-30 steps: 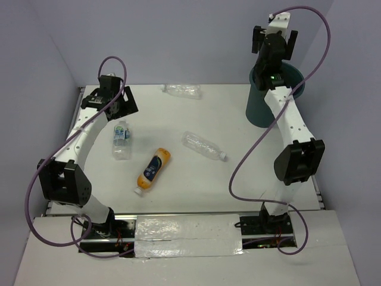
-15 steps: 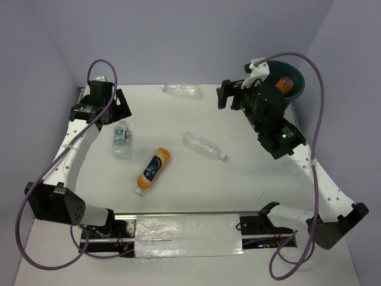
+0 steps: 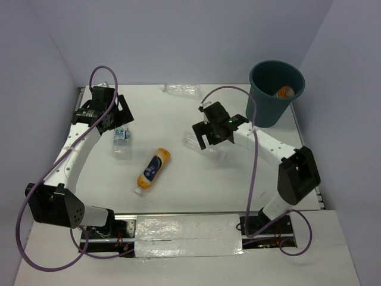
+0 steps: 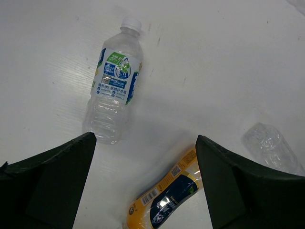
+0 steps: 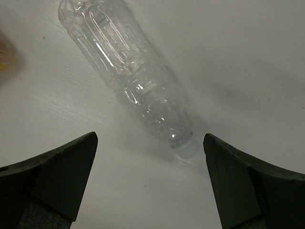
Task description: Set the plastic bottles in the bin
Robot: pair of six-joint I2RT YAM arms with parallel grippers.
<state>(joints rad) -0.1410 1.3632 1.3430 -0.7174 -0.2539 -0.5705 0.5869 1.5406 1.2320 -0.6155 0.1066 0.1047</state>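
Right wrist shows jaws spread above a clear bottle point(image 5: 126, 71) lying flat

High rear overview; two close downward wrist views of table point(image 4: 214, 71).

I am looking down on the white table point(image 3: 178, 193), which carries five things. The bin point(image 3: 266, 113) stands upright at the far right corner. Left of the bin, along the far edge, a clear unlabelled bottle point(image 3: 183, 90) lies on its side. Nearer me and left of the bin, a second clear bottle point(image 5: 128, 71) lies flat. Farther left of the bin and nearer still lies the orange-yellow bottle point(image 3: 153, 170), flat and askew. Farthest from the bin, toward the left edge, the blue-white labelled bottle point(image 4: 114, 90) lies flat, white-capped.
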